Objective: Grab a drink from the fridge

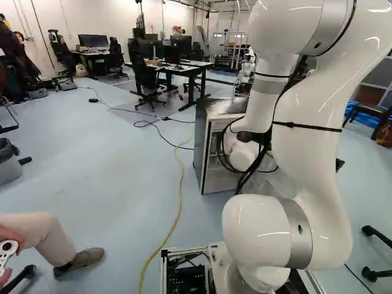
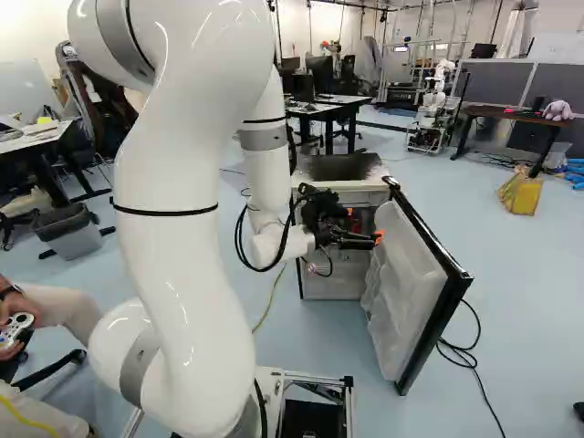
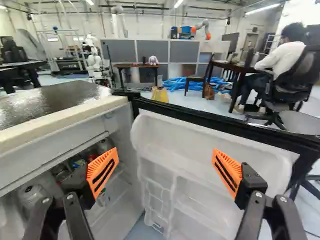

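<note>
"Taking twelve o'clock as the way the gripper [image 3: 165, 172] points, where is the drink?"

"Inside the fridge [image 3: 62, 119], off toward ten o'clock; a silvery round thing [image 3: 32, 194], probably a can, lies nearer nine, with more small containers [image 3: 105, 146] round toward eleven; at twelve there is only the open door [image 3: 200, 147] with its moulded inner shelves."

"And the fingers?"

"Spread wide, nothing between the orange pads [image 3: 227, 172]; that suits the reach, so I would leave them so."

"Then the step is lining up with the shelf?"

"As I judge it, yes; the door is open enough, but the gripper faces it rather than the drinks; I would ease away from the door first, then turn anticlockwise toward ten, watching that the finger on the three o'clock side clears the door's shelves."

"What about height?"

"Get below the fridge's top edge before going in; the finger on the nine o'clock side could clip that edge if the turn comes while too high."

"And the grasp itself?"

"Pick one can with room on both sides; advance straight at twelve, centre it between the pads, close gently; lift just off the shelf, then draw out toward six, slowly, so its neighbours don't topple."
</note>
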Available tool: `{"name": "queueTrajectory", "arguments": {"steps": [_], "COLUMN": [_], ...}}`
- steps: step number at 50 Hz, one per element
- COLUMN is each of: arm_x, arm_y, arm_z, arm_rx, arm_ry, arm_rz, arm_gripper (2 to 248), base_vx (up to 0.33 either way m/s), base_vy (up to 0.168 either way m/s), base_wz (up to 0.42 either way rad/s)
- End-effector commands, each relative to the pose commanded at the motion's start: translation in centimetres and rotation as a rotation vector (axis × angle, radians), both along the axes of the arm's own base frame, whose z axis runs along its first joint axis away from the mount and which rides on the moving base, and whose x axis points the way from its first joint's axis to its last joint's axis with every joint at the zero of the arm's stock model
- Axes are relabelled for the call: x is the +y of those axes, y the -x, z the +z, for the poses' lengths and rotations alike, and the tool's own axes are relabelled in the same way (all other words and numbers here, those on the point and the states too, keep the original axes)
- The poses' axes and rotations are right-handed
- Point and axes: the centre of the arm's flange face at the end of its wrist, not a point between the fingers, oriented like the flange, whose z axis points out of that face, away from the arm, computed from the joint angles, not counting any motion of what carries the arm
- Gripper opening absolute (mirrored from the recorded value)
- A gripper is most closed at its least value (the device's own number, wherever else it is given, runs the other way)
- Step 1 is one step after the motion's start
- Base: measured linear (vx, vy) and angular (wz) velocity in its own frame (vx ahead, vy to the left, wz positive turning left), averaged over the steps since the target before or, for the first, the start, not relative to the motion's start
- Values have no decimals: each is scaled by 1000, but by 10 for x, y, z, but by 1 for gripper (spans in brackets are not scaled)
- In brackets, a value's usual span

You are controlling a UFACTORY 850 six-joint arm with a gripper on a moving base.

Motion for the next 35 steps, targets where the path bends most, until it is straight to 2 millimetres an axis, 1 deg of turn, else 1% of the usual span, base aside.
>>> {"name": "queueTrajectory", "arguments": {"steps": [35], "arm_x": [25], "arm_y": [-20], "arm_z": [-1], "arm_rx": [7], "arm_ry": [-7], "arm_rz": [368], "arm_gripper": [247], "base_vx": [0], "base_vy": [0], "base_wz": [0]}}
